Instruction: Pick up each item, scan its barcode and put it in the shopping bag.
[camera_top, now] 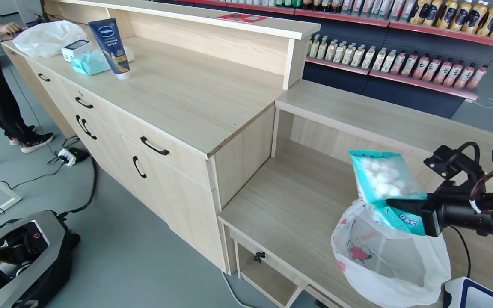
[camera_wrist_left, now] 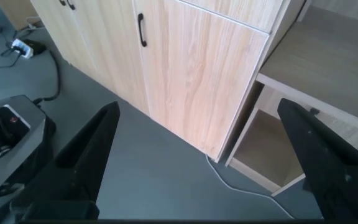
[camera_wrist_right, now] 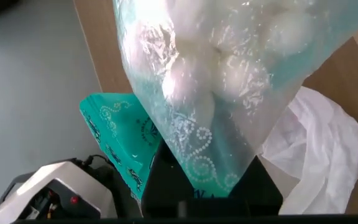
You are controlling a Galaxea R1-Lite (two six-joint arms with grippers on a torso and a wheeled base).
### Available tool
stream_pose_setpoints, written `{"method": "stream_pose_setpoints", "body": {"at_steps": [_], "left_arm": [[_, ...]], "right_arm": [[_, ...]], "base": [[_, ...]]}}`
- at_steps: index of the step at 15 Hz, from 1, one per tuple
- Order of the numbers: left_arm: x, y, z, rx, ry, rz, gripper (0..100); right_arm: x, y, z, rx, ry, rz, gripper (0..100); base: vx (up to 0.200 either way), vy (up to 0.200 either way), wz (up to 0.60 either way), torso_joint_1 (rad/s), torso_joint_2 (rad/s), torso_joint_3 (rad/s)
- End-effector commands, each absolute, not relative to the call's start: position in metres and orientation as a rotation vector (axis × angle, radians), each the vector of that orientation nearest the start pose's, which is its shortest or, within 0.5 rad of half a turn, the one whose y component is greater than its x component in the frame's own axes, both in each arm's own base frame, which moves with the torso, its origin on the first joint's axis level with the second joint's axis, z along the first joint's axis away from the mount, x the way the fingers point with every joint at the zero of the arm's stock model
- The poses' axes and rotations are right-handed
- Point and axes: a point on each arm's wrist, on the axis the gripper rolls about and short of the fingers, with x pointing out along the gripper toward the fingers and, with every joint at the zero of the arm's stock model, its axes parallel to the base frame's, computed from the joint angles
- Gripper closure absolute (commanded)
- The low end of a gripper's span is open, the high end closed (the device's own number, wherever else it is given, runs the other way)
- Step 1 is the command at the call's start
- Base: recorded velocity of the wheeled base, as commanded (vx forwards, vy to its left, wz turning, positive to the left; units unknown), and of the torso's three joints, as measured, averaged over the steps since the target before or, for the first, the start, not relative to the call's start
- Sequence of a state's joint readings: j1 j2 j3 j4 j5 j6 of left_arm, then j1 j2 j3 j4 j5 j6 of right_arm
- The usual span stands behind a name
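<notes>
A teal pack of white cotton balls [camera_top: 379, 175] hangs upright over the mouth of the white shopping bag [camera_top: 392, 261], which stands on the low desk. My right gripper [camera_top: 405, 209] is shut on the pack's lower half. Its printed bottom end is still above the bag's opening. In the right wrist view the pack [camera_wrist_right: 216, 68] rises from between my fingers [camera_wrist_right: 166, 186], with the shopping bag [camera_wrist_right: 328, 143] behind it. My left gripper [camera_wrist_left: 204, 162] hangs low over the grey floor beside the cabinet, open and holding nothing.
On the high counter [camera_top: 178, 94] stand a blue tube [camera_top: 111, 47], a teal tissue pack [camera_top: 90, 63], a white scanner box [camera_top: 75, 48] and a white plastic bag [camera_top: 49, 37]. A white-and-blue device [camera_top: 471, 295] sits beside the shopping bag. Shelves of bottles [camera_top: 400, 60] line the back.
</notes>
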State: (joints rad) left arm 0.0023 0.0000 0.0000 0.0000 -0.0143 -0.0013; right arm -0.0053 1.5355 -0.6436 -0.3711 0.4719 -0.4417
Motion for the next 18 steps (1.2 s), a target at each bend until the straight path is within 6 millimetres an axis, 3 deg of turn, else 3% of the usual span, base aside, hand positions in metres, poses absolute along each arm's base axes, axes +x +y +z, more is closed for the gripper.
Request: {"method": "stream_pose_setpoints", "body": {"at_steps": [1, 6, 11, 18], "left_arm": [[-0.023, 0.0, 0.075, -0.002, 0.0, -0.011, 0], [-0.023, 0.0, 0.075, -0.002, 0.0, -0.011, 0], [-0.023, 0.0, 0.075, -0.002, 0.0, -0.011, 0], [-0.023, 0.0, 0.075, -0.002, 0.0, -0.012, 0]], "right_arm": [[0.282, 0.001, 0.103, -0.271, 0.478, 0.544, 100], [0.311, -0.015, 0.064, -0.298, 0.447, 0.502, 100], [0.313, -0.04, 0.037, -0.298, 0.516, 0.45, 100], [0.313, -0.039, 0.021, -0.339, 0.552, 0.492, 100]], "base": [[0.0, 0.0, 0.0, 0.0, 0.0, 0.0], [0.0, 0.0, 0.0, 0.0, 0.0, 0.0], [0.0, 0.0, 0.0, 0.0, 0.0, 0.0], [0.0, 0.0, 0.0, 0.0, 0.0, 0.0]]}}
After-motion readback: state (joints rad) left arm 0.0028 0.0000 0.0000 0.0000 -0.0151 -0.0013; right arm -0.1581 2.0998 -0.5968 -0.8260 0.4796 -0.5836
